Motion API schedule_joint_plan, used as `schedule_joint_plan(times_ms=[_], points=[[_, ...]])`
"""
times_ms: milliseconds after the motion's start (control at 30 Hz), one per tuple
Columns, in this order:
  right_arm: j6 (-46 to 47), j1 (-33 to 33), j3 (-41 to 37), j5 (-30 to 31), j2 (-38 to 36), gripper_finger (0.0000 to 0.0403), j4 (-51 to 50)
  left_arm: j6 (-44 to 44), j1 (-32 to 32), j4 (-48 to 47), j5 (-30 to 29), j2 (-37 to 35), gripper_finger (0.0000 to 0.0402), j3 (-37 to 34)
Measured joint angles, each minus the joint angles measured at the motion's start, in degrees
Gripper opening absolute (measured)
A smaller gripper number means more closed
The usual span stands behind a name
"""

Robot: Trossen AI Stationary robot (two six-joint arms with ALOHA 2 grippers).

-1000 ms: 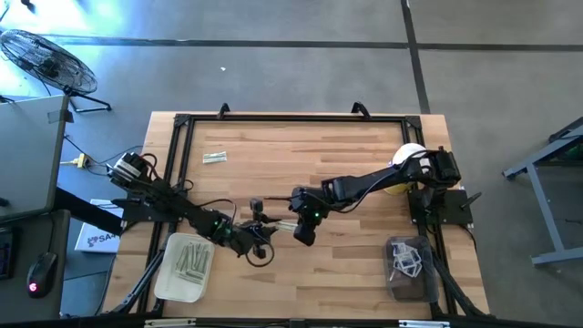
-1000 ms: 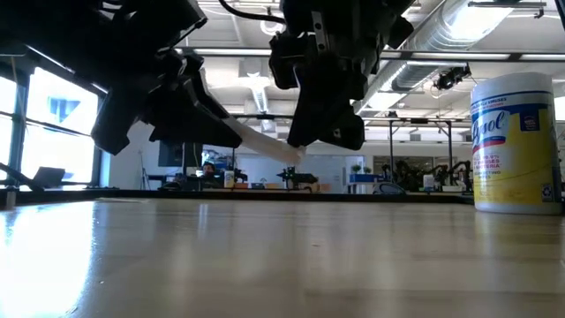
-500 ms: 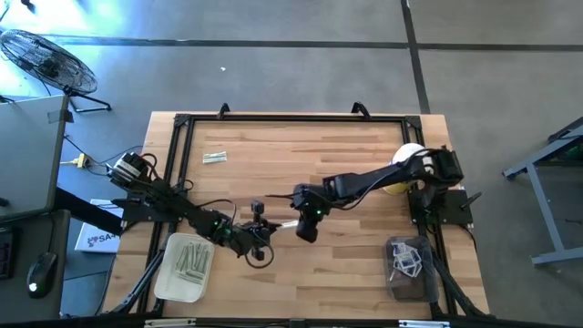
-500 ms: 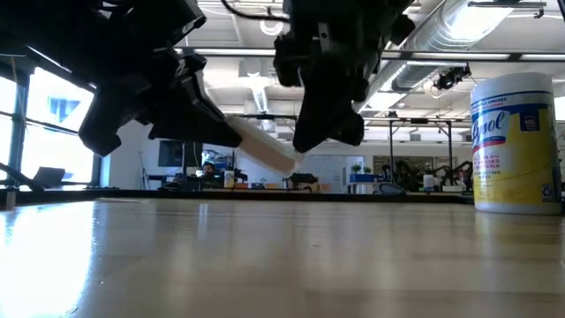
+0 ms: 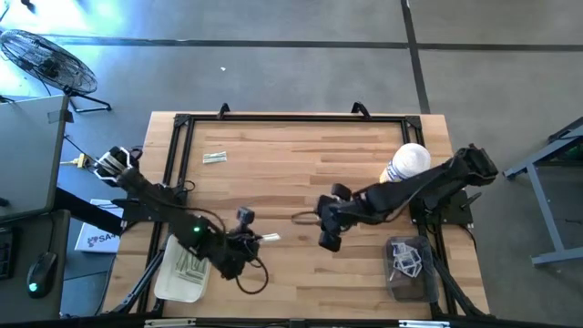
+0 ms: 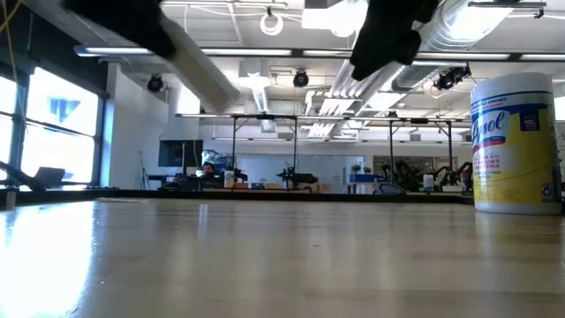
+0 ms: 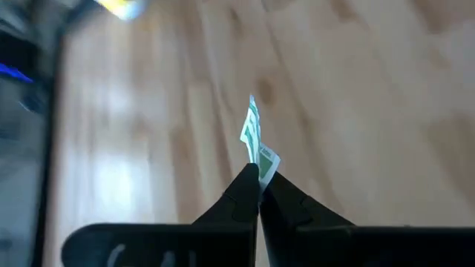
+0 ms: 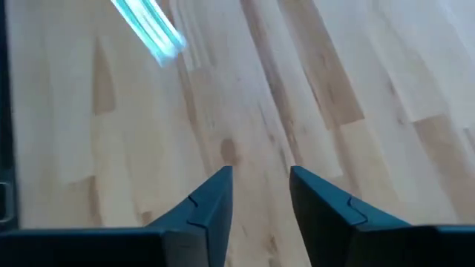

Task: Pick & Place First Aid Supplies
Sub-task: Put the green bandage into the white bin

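A narrow green-and-white strip packet (image 5: 271, 238) hangs over the table's middle, toward the near edge, with my left gripper (image 5: 258, 240) shut on it. In the left wrist view the packet (image 7: 254, 133) sticks out past the shut fingertips. My right gripper (image 5: 326, 241) hovers a short way to its right. It is open, and in the right wrist view (image 8: 260, 185) only bare wood shows between its fingers. More strips (image 5: 189, 264) lie in a pale tray (image 5: 168, 282) at the near left. A few strips (image 5: 214, 157) lie flat on the far left of the table. My left gripper pinches the packet by one end (image 7: 261, 162) between its two fingertips. The rest of the strip sticks out beyond the fingers, toward the table's right. The packet is lifted clear of the wood.
A yellow canister with a white cap (image 5: 405, 164) stands at the far right and shows in the low view (image 6: 516, 141). A dark bin holding white items (image 5: 410, 264) sits at the near right. A black frame (image 5: 291, 118) borders the table.
The strip has passed between the grippers. My left gripper has shut on it and keeps it. My right gripper has opened, let go and drawn back toward the table's right edge. Both grippers have risen, and the strip has gone up with the left one.
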Motion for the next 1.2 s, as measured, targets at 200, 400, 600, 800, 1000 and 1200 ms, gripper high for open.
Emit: schedule_joint_plan(times_ms=[200,400,600,800,1000,1200], points=[[2.35,4.77,0.0,5.72,0.38,0.0129,-0.86,-24.89,-5.1,-35.15,12.76,-0.09,0.0,20.23],[3.42,8.33,-0.02,10.56,0.8,0.013,-0.84,-51.04,-15.14,-57.33,19.89,-0.2,0.0,29.61],[6.2,11.35,-0.02,13.47,0.8,0.0129,-0.8,-62.11,-24.78,-57.71,22.73,0.14,0.0,21.53],[9.97,14.96,-0.04,15.53,0.8,0.0129,-0.78,-70.92,-27.27,-52.17,28.4,0.18,0.0,10.01],[13.44,17.86,-0.07,17.46,0.8,0.0129,-0.49,-73.02,-27.2,-42.29,30.11,0.18,0.0,-1.21],[13.56,19.1,-0.07,18.24,0.8,0.0129,-0.34,-76.5,-26.37,-38.11,35.69,0.22,0.0022,-5.12]])
